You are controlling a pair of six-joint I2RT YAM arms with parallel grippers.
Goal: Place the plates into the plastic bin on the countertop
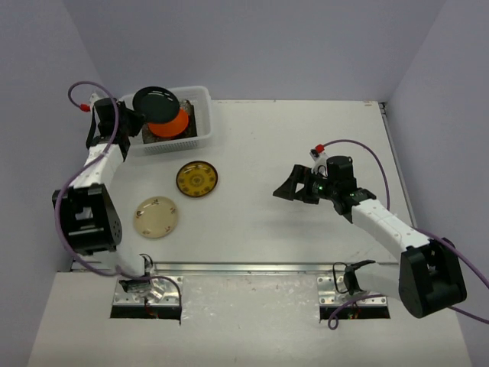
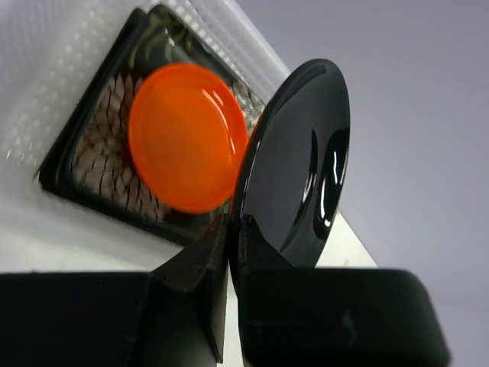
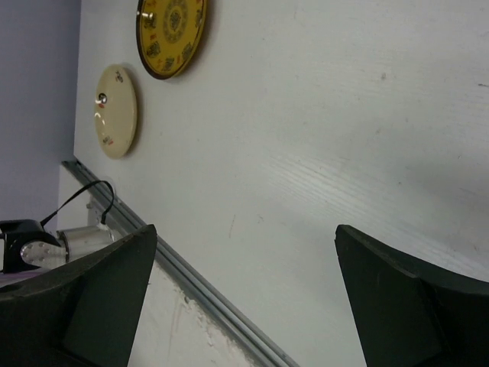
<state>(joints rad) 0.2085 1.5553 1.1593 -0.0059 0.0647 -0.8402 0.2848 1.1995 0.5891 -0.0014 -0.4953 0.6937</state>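
On the countertop (image 1: 306, 130) the plastic bin (image 1: 172, 147) sits in the far left corner. Our left gripper (image 2: 233, 237) pinches the black plate (image 1: 155, 102) by its rim. It holds the plate tilted on edge above the bin, over the orange plate (image 1: 174, 126) lying inside, which we judge leaves it ready to lower in. Our right gripper (image 1: 286, 189) hangs spread and empty toward the right edge, out of the way. The yellow-patterned plate (image 1: 197, 178) and the cream plate (image 1: 156, 216) lie flat nearer the left edge, not yet binned
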